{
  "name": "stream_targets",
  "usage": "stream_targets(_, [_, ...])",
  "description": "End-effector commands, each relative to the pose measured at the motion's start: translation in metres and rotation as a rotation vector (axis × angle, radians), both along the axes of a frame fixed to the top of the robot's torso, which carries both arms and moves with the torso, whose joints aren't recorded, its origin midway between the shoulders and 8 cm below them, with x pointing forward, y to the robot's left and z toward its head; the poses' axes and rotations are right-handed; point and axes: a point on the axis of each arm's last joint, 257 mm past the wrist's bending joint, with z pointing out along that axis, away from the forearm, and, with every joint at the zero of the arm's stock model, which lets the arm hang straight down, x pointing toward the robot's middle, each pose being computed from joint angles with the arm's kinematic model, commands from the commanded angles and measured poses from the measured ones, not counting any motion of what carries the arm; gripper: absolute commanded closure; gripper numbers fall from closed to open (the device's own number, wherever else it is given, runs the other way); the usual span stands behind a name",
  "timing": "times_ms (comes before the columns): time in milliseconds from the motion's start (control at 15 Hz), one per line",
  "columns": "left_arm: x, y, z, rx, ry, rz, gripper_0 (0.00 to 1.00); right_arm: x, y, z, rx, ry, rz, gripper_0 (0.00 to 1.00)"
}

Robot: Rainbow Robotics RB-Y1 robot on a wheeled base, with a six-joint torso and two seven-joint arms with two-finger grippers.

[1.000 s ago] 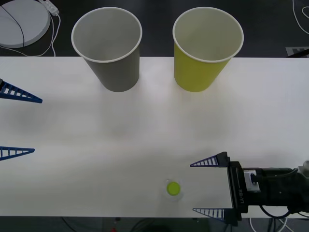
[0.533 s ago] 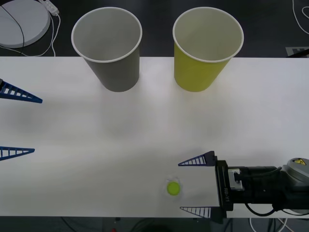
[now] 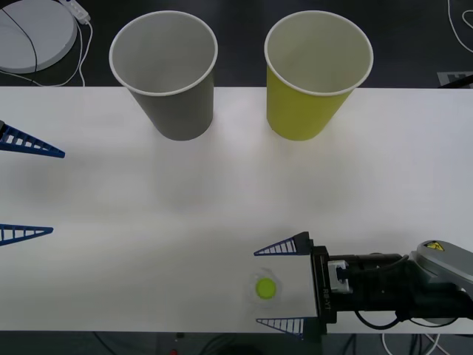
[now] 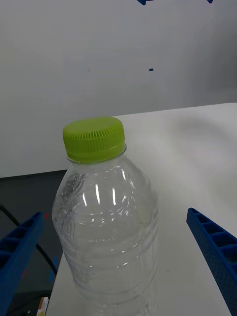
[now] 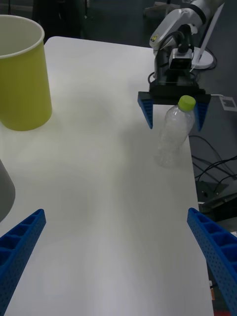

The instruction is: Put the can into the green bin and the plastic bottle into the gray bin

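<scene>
Plastic bottle (image 3: 266, 288): upright near the front edge of the table (image 3: 222, 207), toward the robot's right; lime-green cap on, clear ribbed body.
Right gripper (image 3: 282, 285): level with the bottle, jaws spread wide, one blue finger on each side of it; no contact seen. In the left wrist view the fingers flank the upper body just below the cap.
Gray bin (image 3: 164, 70): far edge of the table, left of centre, upright, well apart from the bottle.
Green bin (image 3: 316, 70): just beside the gray bin, on its right, upright.
Left gripper (image 3: 29, 188): parked at the left edge of the table, jaws spread, holding nothing.
Step in hand (judged): closing approach for the grasp on the bottle.
Doing it well: centre the bottle between the fingers before closing; a one-sided touch would likely tip it off the near edge. Squeeze gently, since thin plastic buckles. Lift clear above the rim height before crossing to the gray bin.
</scene>
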Motion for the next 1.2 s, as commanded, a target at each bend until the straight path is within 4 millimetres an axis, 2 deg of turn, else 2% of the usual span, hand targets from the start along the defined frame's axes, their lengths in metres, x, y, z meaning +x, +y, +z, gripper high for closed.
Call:
stream_targets(67, [0.0, 0.0, 0.0, 0.0, 0.0, 0.0, 0.0, -0.001, 0.007, 0.001, 0.005, -0.006, 0.012, 0.0])
stream_targets(733, [0.0, 0.0, 0.0, 0.0, 0.0, 0.0, 0.0, -0.008, 0.018, -0.001, 0.012, -0.021, 0.033, 0.0])
stream_targets(800, [0.0, 0.0, 0.0, 0.0, 0.0, 0.0, 0.0, -0.007, 0.018, -0.001, 0.012, -0.024, 0.032, 0.74])
stream_targets(867, [0.0, 0.0, 0.0, 0.0, 0.0, 0.0, 0.0, -0.007, 0.017, -0.002, 0.011, -0.02, 0.031, 1.0])
stream_targets(1200, [0.0, 0.0, 0.0, 0.0, 0.0, 0.0, 0.0, -0.007, 0.017, -0.001, 0.012, -0.016, 0.03, 1.0])
